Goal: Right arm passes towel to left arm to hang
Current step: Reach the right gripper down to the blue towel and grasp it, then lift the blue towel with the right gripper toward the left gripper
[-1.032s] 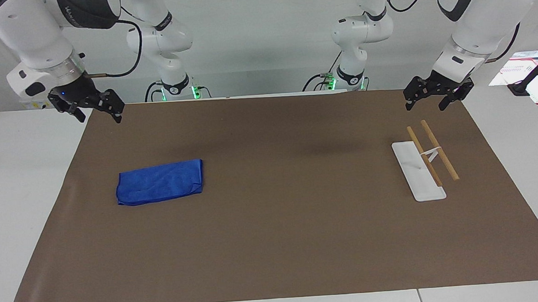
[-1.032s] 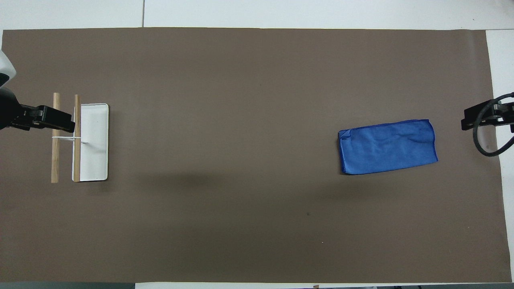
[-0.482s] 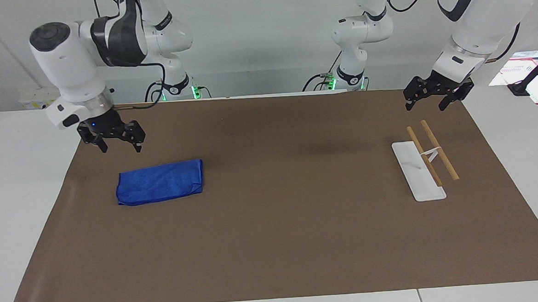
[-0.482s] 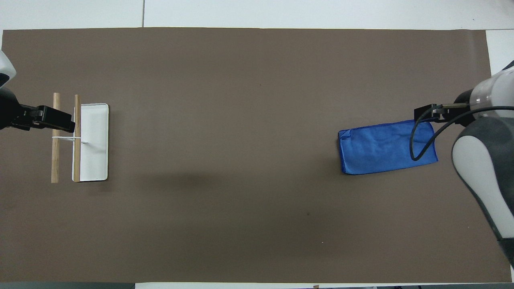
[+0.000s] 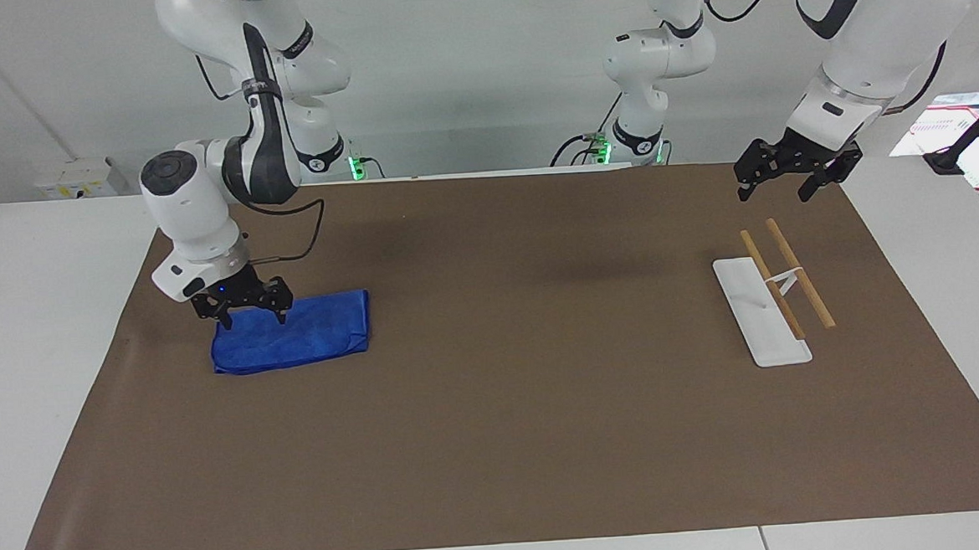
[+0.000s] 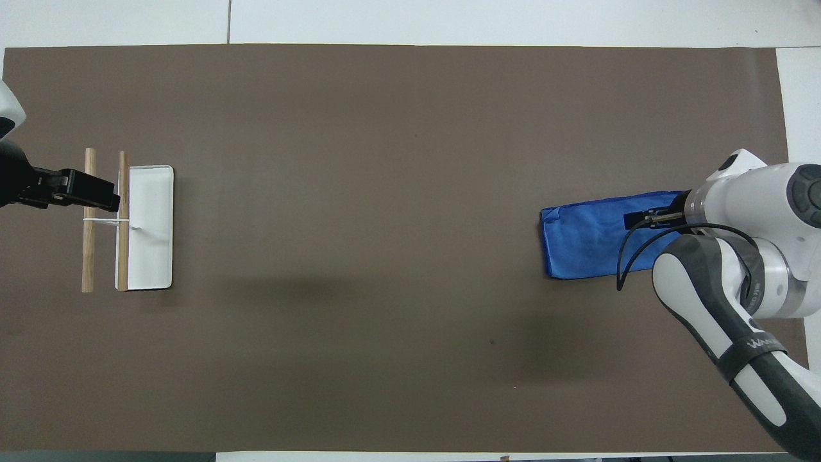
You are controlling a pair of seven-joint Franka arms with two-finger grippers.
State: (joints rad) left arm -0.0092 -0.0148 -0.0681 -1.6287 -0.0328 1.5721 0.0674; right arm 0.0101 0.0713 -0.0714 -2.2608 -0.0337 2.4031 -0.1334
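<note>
From the facing view I saw my right gripper (image 5: pixel 251 311) low over the robot-side edge of the towel (image 5: pixel 308 339), jaws spread wide and gripping nothing, whereas from overhead my own wrist and forearm hid those fingers and covered that end of the cloth. The towel lay folded flat on the brown mat (image 5: pixel 498 442) covering the counter, toward my right arm's end. My left gripper (image 5: pixel 790 177) waited open and empty above the rack (image 5: pixel 772 310), whose white tray base held nothing.
</note>
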